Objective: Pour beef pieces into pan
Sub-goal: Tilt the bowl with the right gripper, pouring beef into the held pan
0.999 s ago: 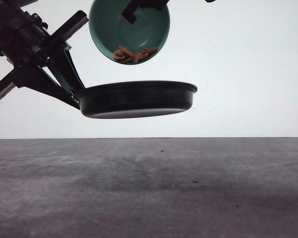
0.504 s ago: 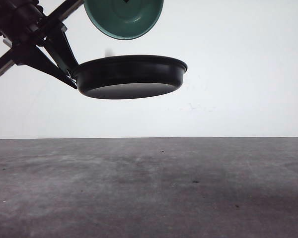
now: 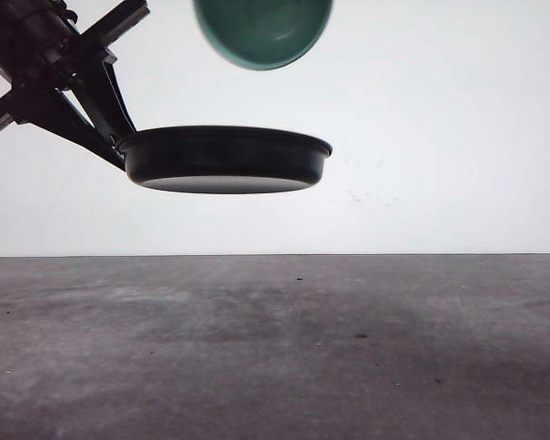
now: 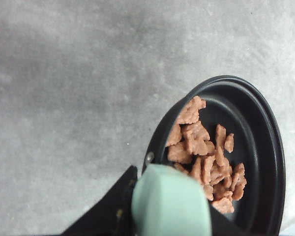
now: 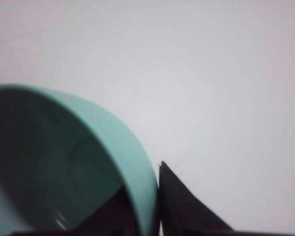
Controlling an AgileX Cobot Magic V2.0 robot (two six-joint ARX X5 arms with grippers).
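Observation:
The black pan [image 3: 225,158] hangs level in the air at upper left, well above the table. My left gripper [image 3: 113,137] holds it from the left side. In the left wrist view the gripper [image 4: 169,206] is shut on the pan's mint-green handle [image 4: 171,199], and the beef pieces [image 4: 204,152] lie heaped inside the pan [image 4: 265,147]. A teal bowl [image 3: 262,32] floats above the pan, slightly to the right, cut off by the frame's top. My right gripper [image 5: 148,201] is shut on the bowl's rim [image 5: 137,162]; the bowl's visible inside looks empty.
A dark grey table [image 3: 275,348] spreads below both arms, with a white wall [image 3: 440,137] behind it. Grey tabletop [image 4: 78,88] lies far beneath the pan in the left wrist view.
The beef pieces have left the bowl, which now shows none. The bowl rose and then shifted right. The pan moved left, rising and then sinking a little.

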